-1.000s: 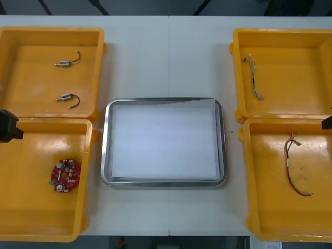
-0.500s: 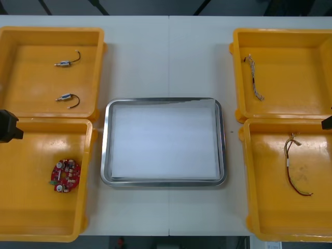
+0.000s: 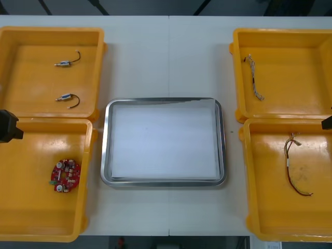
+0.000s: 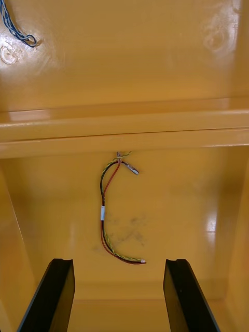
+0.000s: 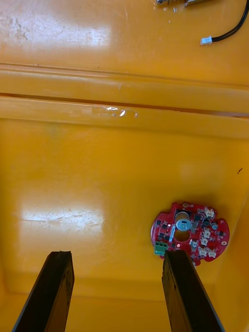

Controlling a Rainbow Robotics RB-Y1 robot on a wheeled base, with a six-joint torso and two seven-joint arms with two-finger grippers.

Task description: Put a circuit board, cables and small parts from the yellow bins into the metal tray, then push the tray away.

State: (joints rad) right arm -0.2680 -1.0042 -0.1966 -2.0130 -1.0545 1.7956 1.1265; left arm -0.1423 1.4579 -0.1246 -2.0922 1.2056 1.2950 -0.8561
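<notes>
A round red circuit board [image 3: 65, 175] lies in the near left yellow bin [image 3: 31, 218]. My left gripper [image 3: 8, 127] hangs at that bin's far left corner. In the left wrist view it [image 5: 118, 254] stands open, with the board [image 5: 190, 232] just beyond its right finger. A red and yellow cable [image 3: 294, 166] lies in the near right bin [image 3: 275, 212]. My right gripper [image 3: 327, 123] is at the table's right edge, open [image 4: 119, 262] above that cable [image 4: 102, 210]. The metal tray [image 3: 106, 145], white inside, sits between the bins.
The far left bin [image 3: 31, 78] holds two small metal parts [image 3: 64, 63] with black cables [image 5: 231, 28]. A twisted blue and white cable [image 3: 255, 82] lies in the far right bin [image 3: 295, 98]. Bare table stretches beyond the tray.
</notes>
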